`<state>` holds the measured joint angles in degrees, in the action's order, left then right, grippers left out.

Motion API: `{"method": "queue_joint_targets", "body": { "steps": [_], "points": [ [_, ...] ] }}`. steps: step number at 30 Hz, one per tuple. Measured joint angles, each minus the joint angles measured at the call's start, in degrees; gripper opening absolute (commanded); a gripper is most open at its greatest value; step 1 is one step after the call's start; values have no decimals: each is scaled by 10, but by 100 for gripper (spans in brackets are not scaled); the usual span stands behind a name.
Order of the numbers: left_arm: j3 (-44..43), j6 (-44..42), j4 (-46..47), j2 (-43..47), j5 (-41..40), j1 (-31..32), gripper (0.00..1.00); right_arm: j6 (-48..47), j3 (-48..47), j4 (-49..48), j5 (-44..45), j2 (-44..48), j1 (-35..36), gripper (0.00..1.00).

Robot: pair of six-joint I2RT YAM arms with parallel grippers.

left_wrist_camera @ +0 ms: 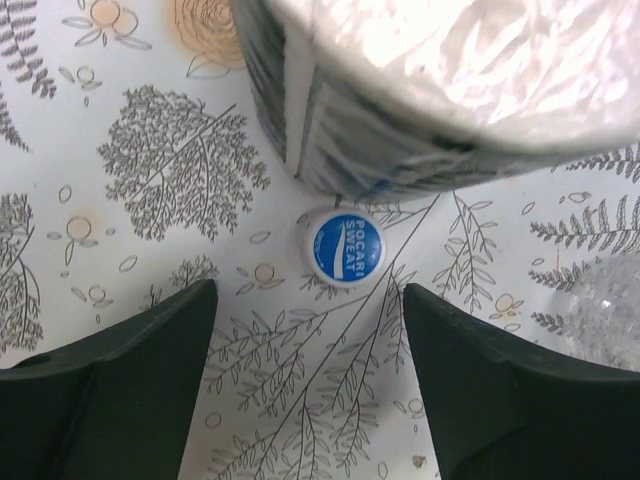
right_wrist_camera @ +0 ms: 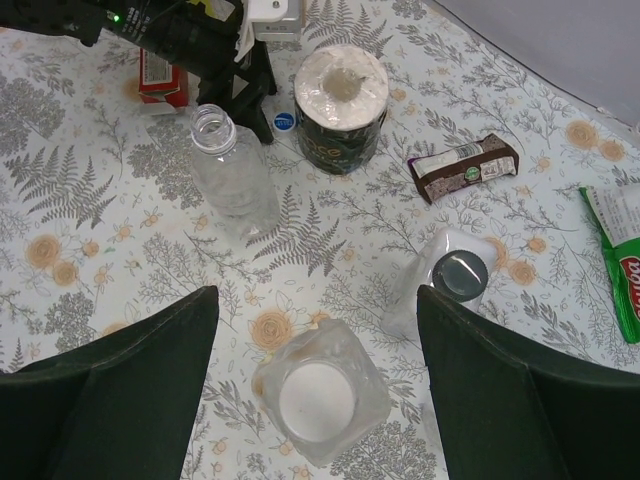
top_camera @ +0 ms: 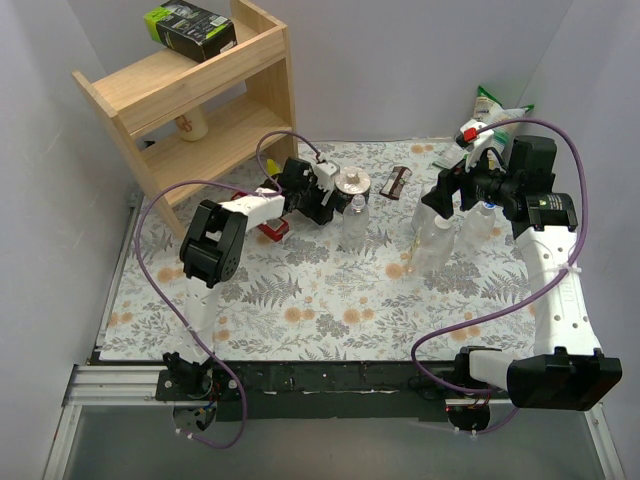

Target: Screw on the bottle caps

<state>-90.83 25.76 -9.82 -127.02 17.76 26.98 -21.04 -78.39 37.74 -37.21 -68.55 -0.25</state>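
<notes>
A blue bottle cap [left_wrist_camera: 345, 247] lies flat on the patterned cloth, just ahead of my left gripper [left_wrist_camera: 308, 300], whose jaws stand apart with only cloth between them. The same cap [right_wrist_camera: 283, 122] shows beside a clear uncapped bottle [right_wrist_camera: 230, 180], which stands upright [top_camera: 353, 222]. My right gripper [right_wrist_camera: 318, 300] hangs open above a square clear bottle that has a white cap [right_wrist_camera: 320, 400] on it. Next to it stands another clear bottle [right_wrist_camera: 455, 280] with a dark round top. In the top view my right gripper [top_camera: 440, 200] is over these two bottles [top_camera: 432, 245].
A plastic-wrapped roll [left_wrist_camera: 450, 80] stands right behind the blue cap. A red box [top_camera: 272, 230], a brown snack bar [right_wrist_camera: 465, 165] and a green packet [right_wrist_camera: 620, 250] lie on the cloth. A wooden shelf [top_camera: 200, 90] with a green box [top_camera: 190, 27] stands at the back left.
</notes>
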Motion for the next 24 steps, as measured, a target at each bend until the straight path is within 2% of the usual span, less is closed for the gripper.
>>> {"method": "queue_joint_targets", "body": {
  "steps": [5,14,19,24],
  "points": [
    [-17,-8,12,-16,14,3,67,4,0,0,2,-2,0,86],
    [-23,-16,12,-21,25,9,50,16,2,-2,2,-2,0,86],
    [-22,-21,11,-21,27,10,47,25,3,-3,2,-2,0,85],
    [-18,-23,16,-21,28,10,38,33,13,-7,2,-2,0,85]
  ]
}}
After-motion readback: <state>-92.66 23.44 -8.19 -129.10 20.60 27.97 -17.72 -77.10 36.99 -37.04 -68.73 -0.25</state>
